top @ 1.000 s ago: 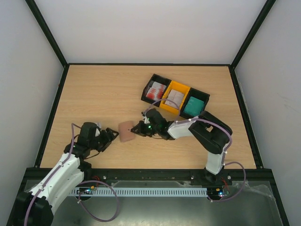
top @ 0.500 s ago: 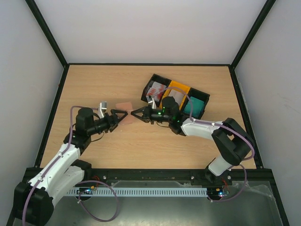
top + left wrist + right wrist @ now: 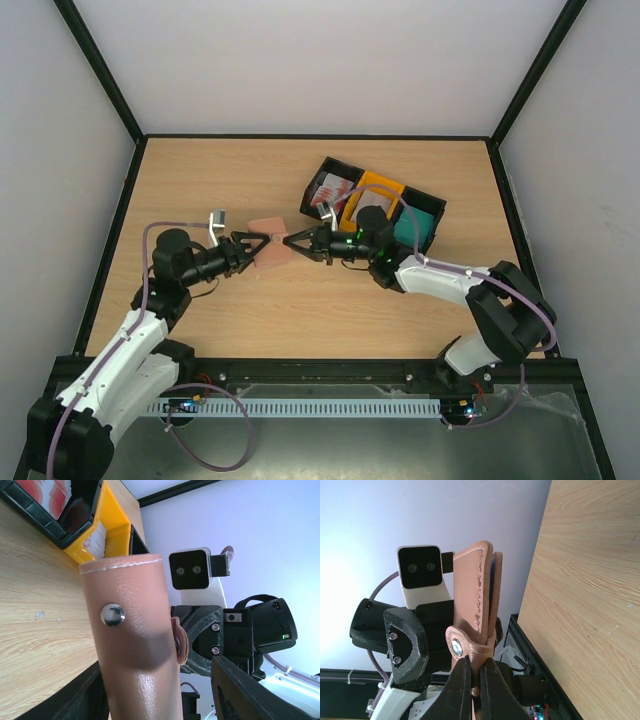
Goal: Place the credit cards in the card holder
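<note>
Wood table | card holder — right tool pinches it | left tool spread round it

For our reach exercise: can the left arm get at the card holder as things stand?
Likely yes: the right gripper pinches the card holder by its tab, and its other end sits between the fingers of the left gripper, nothing blocking.

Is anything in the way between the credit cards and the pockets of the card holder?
Yes. The card holder is folded shut, so its pockets are covered. The right gripper pinches its snap tab, and the left gripper straddles its body, lifted off the table.
</note>
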`<act>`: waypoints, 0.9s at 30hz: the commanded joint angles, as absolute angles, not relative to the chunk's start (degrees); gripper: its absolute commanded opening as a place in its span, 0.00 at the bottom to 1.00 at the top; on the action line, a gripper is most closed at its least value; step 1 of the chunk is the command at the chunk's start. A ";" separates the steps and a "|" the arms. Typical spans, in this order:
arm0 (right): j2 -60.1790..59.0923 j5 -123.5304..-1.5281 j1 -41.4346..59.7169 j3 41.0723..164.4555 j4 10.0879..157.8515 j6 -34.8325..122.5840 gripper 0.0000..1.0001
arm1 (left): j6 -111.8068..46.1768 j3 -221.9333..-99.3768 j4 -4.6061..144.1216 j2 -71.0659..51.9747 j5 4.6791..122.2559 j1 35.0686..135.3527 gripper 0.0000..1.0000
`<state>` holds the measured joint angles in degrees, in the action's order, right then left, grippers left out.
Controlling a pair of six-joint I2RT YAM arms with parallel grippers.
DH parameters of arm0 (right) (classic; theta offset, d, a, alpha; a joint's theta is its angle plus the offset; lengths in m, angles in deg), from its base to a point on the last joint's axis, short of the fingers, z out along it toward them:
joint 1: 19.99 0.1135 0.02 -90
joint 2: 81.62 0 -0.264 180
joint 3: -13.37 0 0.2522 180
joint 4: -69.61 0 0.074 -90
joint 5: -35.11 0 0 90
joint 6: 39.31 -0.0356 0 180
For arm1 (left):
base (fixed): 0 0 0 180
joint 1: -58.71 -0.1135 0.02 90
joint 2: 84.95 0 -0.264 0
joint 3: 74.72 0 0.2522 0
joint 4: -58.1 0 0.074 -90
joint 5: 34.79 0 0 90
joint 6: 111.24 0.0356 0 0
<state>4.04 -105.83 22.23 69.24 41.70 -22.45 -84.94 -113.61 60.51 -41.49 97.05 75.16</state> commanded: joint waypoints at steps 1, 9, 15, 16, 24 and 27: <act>1.66 -107.21 21.48 68.44 39.08 -22.88 0.02 | -85.65 -113.66 57.97 -42.06 98.29 74.79 0.53; 1.78 -106.30 21.41 69.56 45.02 -19.01 0.13 | -84.00 -113.09 58.02 -40.58 98.31 74.79 0.05; -1.22 -86.80 22.20 77.82 79.49 2.84 0.55 | -73.03 -116.11 71.00 -38.02 93.23 74.88 0.02; -1.34 -81.88 22.70 79.40 83.00 4.69 0.57 | -70.47 -117.35 73.85 -37.28 91.24 74.89 0.02; 7.13 -64.77 32.20 92.45 97.00 10.33 0.61 | -61.44 -120.13 83.10 -31.56 83.62 75.72 0.02; 11.00 -63.03 34.82 96.89 98.54 10.63 0.59 | -61.28 -119.73 82.54 -31.10 83.78 76.06 0.02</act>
